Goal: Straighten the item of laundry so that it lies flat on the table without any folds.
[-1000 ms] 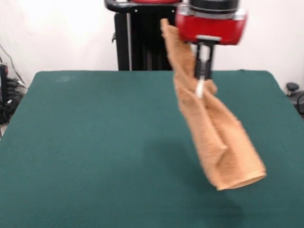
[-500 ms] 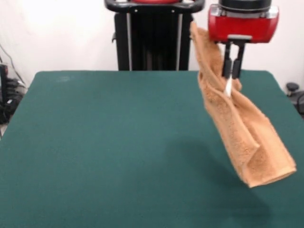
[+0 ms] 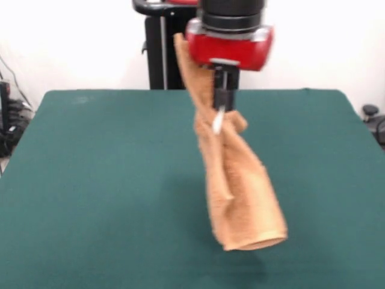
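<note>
The orange-tan towel [image 3: 237, 186] hangs in the air above the green table [image 3: 96, 180], folded lengthwise into a long twisted strip. Its lower end swings free near the table's front, clear of the cloth. My gripper [image 3: 221, 102] hangs under the red wrist at the top centre and is shut on the towel near its upper part, where the small white tag [image 3: 217, 123] shows. A flap of towel rises behind the wrist on its left side.
The black pedestal [image 3: 165, 54] stands behind the table's far edge. Cables and dark gear [image 3: 9, 126] lie off the table's left side, and another dark object [image 3: 373, 117] sits off its right edge.
The gripper swung right with the towel, then back left past its earlier spot. The towel's hanging end followed, now trailing toward the front centre.
</note>
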Robot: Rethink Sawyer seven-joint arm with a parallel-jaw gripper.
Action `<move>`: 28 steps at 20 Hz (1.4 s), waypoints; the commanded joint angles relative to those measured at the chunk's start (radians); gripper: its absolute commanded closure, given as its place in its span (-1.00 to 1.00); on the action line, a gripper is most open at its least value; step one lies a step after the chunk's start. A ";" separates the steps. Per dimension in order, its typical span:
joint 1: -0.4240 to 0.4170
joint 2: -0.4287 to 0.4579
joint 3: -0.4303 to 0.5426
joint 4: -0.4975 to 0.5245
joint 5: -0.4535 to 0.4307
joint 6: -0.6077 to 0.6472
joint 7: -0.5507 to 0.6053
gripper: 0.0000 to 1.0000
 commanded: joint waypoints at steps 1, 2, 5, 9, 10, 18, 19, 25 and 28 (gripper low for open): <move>-0.054 0.056 0.067 0.076 -0.075 -0.026 -0.079 1.00; -0.061 0.060 0.074 0.079 -0.078 -0.030 -0.078 1.00; -0.058 0.056 0.074 0.064 -0.092 -0.004 -0.050 1.00; -0.062 0.060 0.088 0.062 -0.106 -0.010 -0.046 1.00; -0.068 0.061 0.098 0.063 -0.110 -0.020 -0.055 1.00; 0.068 0.028 -0.046 -0.023 -0.327 -0.130 0.039 1.00; 0.104 0.020 -0.087 -0.049 -0.352 -0.074 0.069 1.00; 0.187 0.020 -0.181 -0.163 -0.337 0.285 0.109 1.00; 0.200 0.016 -0.203 -0.240 -0.320 0.462 0.090 1.00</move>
